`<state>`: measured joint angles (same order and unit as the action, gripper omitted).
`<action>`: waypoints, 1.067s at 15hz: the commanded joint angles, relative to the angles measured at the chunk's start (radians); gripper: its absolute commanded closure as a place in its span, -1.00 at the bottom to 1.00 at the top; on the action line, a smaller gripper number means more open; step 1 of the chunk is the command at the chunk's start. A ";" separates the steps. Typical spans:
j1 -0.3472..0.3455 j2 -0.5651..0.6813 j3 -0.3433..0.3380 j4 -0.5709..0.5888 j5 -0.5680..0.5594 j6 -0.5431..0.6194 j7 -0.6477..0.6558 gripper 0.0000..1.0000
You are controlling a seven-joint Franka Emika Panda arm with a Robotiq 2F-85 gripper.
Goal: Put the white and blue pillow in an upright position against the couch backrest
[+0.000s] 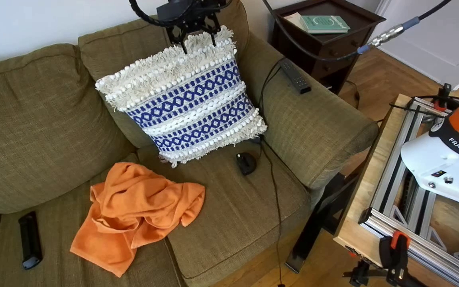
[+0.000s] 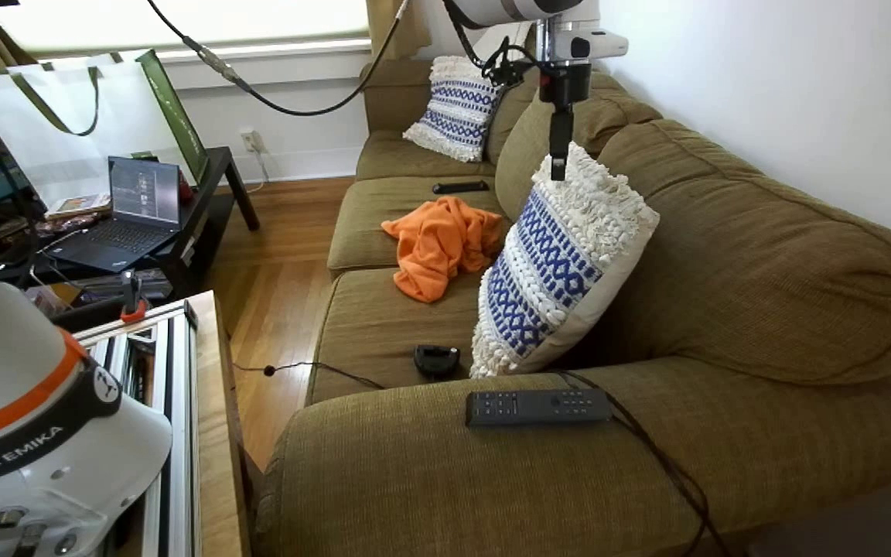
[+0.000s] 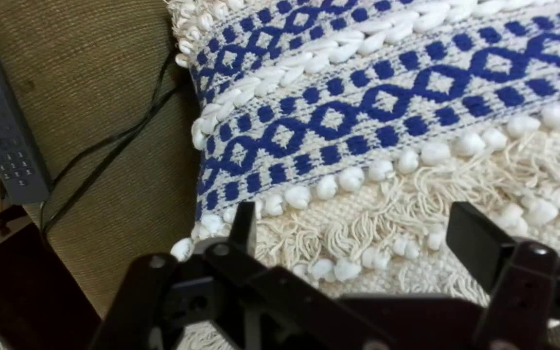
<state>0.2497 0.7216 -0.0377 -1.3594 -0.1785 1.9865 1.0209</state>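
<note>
A white and blue pillow (image 1: pixel 189 103) with fringe and pom-poms stands tilted on the couch seat, leaning toward the couch backrest (image 1: pixel 124 50). It also shows in an exterior view from its side (image 2: pixel 546 271) and fills much of the wrist view (image 3: pixel 382 107). My gripper (image 1: pixel 199 46) is at the pillow's fringed top edge, pointing down. In the wrist view the gripper (image 3: pixel 350 218) is open, its two fingers wide apart with fringe visible between and beyond them. It also shows edge-on in an exterior view (image 2: pixel 558 170). Whether the fingers touch the pillow I cannot tell.
An orange cloth (image 1: pixel 142 203) lies beside the pillow. A small black device (image 1: pixel 246 163) and a cable are on the seat. A remote (image 1: pixel 295 75) lies on the armrest (image 1: pixel 313 119). A similar pillow (image 2: pixel 457 108) sits at the couch's far end.
</note>
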 commanded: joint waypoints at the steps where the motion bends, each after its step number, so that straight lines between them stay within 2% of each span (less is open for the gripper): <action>1: -0.019 -0.140 0.028 -0.189 0.044 0.049 -0.073 -1.00; 5: -0.025 -0.279 0.053 -0.339 0.095 0.105 -0.110 -1.00; 8: -0.019 -0.395 0.050 -0.463 0.097 0.163 -0.086 -1.00; 13: -0.026 -0.571 0.033 -0.653 0.007 0.206 -0.050 -1.00; 16: -0.048 -0.657 0.037 -0.730 -0.072 0.163 -0.050 -1.00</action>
<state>0.2224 0.1797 -0.0063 -1.9610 -0.1688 2.1467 0.9493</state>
